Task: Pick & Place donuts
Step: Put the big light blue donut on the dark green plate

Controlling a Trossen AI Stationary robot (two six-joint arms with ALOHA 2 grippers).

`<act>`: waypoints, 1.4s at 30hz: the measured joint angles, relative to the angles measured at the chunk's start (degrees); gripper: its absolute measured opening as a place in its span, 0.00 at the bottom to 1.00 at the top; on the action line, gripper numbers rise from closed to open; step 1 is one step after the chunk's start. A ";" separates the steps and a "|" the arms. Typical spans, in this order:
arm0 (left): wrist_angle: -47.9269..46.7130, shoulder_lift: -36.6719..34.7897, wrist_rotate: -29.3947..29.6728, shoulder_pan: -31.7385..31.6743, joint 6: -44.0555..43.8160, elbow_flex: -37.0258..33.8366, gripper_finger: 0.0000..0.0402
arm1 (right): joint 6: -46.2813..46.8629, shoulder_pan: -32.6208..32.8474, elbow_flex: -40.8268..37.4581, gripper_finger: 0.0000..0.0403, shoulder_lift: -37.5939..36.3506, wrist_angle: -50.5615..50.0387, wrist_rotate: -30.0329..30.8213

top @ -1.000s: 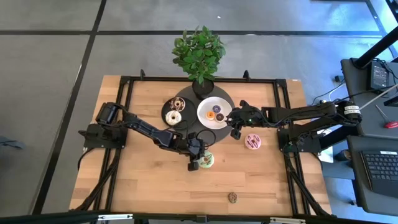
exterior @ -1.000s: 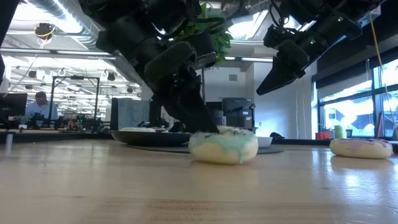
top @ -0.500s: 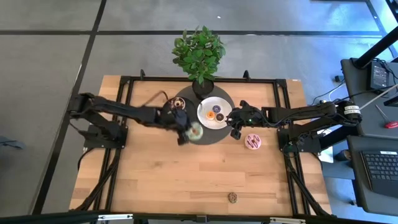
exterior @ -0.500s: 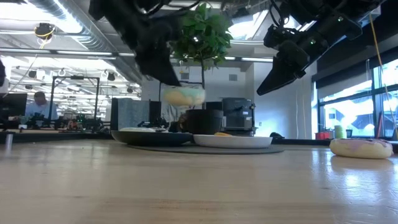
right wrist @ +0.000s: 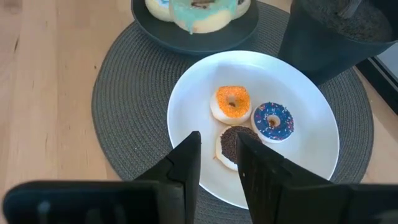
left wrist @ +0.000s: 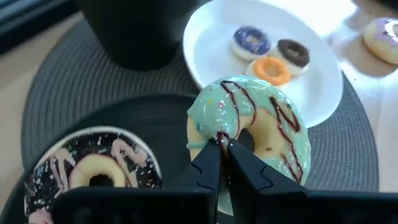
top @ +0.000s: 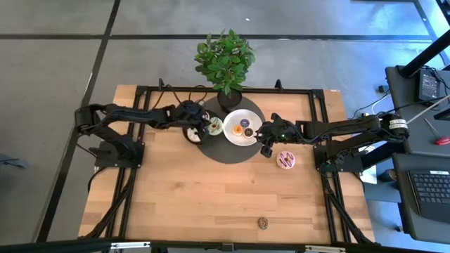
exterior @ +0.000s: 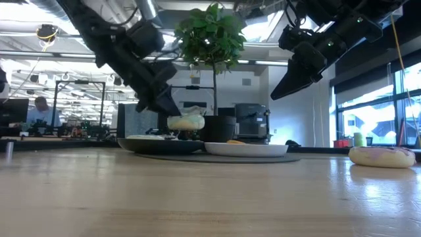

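A green-frosted donut (left wrist: 249, 124) with chocolate stripes hangs over the black plate (top: 191, 133), with my left gripper (left wrist: 222, 152) shut on it. On that plate lies a pink-and-chocolate donut (left wrist: 93, 171). The white plate (top: 242, 137) beside it holds three small donuts: blue (right wrist: 273, 121), orange (right wrist: 231, 101) and brown (right wrist: 233, 146). My right gripper (right wrist: 216, 163) hovers open above the white plate's right rim, with nothing between its fingers. A pink donut (top: 285, 160) lies flat on the table to the right of the mat. My left gripper pinches the green donut's ring on the side nearest the gripper (left wrist: 208, 134), beside the hole, between its two fingertips. The fingers slant down from the table's left. The donut is lifted clear of the black plate (exterior: 186, 122), frosting up and slightly tilted.
Both plates sit on a round dark woven mat (top: 226, 152). A potted plant (top: 225, 60) stands at the mat's far side. A tiny donut (top: 262, 223) lies near the table's front edge. Bare wood stretches across the near half.
My left gripper has lifted the green donut off the table's middle and carried it up and toward the far edge, a little leftward. The donut has gone from resting on the wood to hanging over the black plate.
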State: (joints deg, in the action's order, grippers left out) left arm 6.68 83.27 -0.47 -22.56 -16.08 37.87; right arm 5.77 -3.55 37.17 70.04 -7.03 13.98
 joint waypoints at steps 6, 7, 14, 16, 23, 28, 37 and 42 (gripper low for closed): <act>0.12 4.08 -1.03 -0.82 -0.28 0.00 0.03 | 0.08 0.00 0.00 0.26 0.00 -0.04 0.00; -0.03 4.88 -0.91 -0.80 -0.55 0.00 0.03 | 0.06 0.00 0.00 0.26 0.00 -0.04 0.00; 2.15 8.35 0.55 -0.84 -1.37 0.00 0.03 | 0.12 0.00 0.00 0.26 0.00 -0.07 0.00; 2.39 8.54 1.53 -0.80 -1.31 0.00 0.03 | 0.12 0.00 0.00 0.26 0.00 -0.09 0.00; 2.23 8.39 1.93 -0.82 -1.16 0.00 0.09 | 0.04 0.00 0.00 0.26 0.00 -0.11 0.00; 2.14 8.39 1.95 -0.82 -0.65 0.00 0.13 | 0.03 0.00 0.00 0.26 0.00 -0.13 0.00; 2.06 8.31 2.01 -0.82 -2.13 0.00 0.25 | 0.13 0.00 0.00 0.26 0.00 -0.28 0.00; -0.70 5.73 2.28 -0.80 -2.64 0.00 0.33 | 0.11 -0.01 0.00 0.26 0.00 -0.47 0.00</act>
State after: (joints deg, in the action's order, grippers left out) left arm 5.98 88.99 1.82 -23.35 -18.72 37.87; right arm 5.88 -3.56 37.17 70.04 -7.50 13.98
